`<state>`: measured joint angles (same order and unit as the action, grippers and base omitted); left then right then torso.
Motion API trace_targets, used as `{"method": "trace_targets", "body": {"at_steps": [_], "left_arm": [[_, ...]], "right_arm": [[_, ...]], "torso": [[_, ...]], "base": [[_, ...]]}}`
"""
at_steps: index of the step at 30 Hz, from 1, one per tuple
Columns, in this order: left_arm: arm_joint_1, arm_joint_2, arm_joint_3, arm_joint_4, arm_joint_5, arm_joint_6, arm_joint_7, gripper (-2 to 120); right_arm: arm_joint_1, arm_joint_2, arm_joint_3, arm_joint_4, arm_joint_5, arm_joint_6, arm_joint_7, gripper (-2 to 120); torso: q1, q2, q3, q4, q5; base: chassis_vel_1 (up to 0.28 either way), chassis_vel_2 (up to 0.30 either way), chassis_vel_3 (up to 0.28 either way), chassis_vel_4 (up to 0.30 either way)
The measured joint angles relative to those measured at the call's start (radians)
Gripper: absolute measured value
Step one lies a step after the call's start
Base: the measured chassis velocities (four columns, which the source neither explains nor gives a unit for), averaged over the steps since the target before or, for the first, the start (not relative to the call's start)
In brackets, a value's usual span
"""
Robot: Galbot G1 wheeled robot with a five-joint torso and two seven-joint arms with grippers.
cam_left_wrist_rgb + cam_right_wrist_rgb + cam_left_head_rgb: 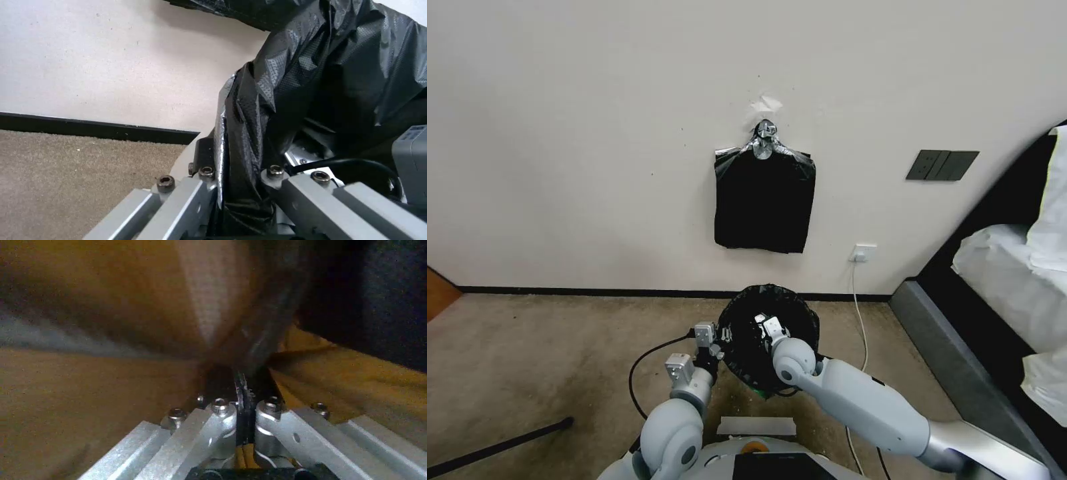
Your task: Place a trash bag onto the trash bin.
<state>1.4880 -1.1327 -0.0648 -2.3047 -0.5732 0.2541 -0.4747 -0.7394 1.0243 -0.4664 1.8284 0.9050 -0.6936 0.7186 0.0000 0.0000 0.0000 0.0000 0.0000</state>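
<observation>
Here, the pale wall point(594, 133) rises behind the carpeted floor point(547, 353), with a bed point(1007, 267) along the robot's right. On the wall a flat bundle of black bags point(764, 203) hangs from a silver clip point(766, 131), beside a dark switch plate point(942, 165) and a white socket point(863, 253) with a cord running down to the floor. Just in front of the robot stands the trash bin point(184, 158), its mouth covered by the trash bag point(740, 347), whose black plastic drapes over the rim and down the outside. The left gripper point(718, 341) sits at the bin's left edge, clamped together on a fold of the trash bag point(249, 140) against the rim. The right gripper point(767, 327) reaches down inside the lined bin, pinched together on a thin edge of the black plastic point(244, 396).
</observation>
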Motion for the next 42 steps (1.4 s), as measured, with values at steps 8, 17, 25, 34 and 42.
{"method": "trace_targets", "body": {"at_steps": [8,17,25,34,42], "left_arm": [[0.000,-0.004,0.019,0.000,0.000,0.000,0.001,3],[0.004,-0.001,0.018,-0.004,-0.002,0.000,0.002,3],[0.001,-0.001,0.008,0.006,-0.001,0.004,-0.005,3],[-0.027,-0.013,-0.004,0.044,-0.028,0.038,-0.054,3],[-0.059,-0.044,-0.030,0.103,-0.211,0.082,-0.179,3]], "right_arm": [[-0.009,0.005,0.005,0.000,-0.001,0.017,-0.014,0],[-0.011,0.003,0.005,-0.001,-0.002,0.018,-0.015,0],[-0.025,-0.038,0.012,0.107,0.011,0.006,-0.008,0],[-0.074,-0.137,0.083,0.339,0.115,-0.039,0.010,18],[-0.315,-0.224,0.340,0.577,0.125,-0.041,-0.114,50]], "torso": [[0.000,0.000,0.000,-0.0001,0.0000],[0.000,0.000,0.000,0.0000,0.0000],[0.000,0.000,0.000,-0.0001,0.0000],[0.000,0.000,0.000,0.0000,0.0000],[0.000,0.000,0.000,0.0000,0.0000]], "base": [[0.000,0.000,0.000,0.000],[0.000,0.000,0.000,0.000],[0.000,0.000,0.000,0.000],[0.000,0.000,0.000,0.000],[0.000,0.000,0.000,0.000]]}}
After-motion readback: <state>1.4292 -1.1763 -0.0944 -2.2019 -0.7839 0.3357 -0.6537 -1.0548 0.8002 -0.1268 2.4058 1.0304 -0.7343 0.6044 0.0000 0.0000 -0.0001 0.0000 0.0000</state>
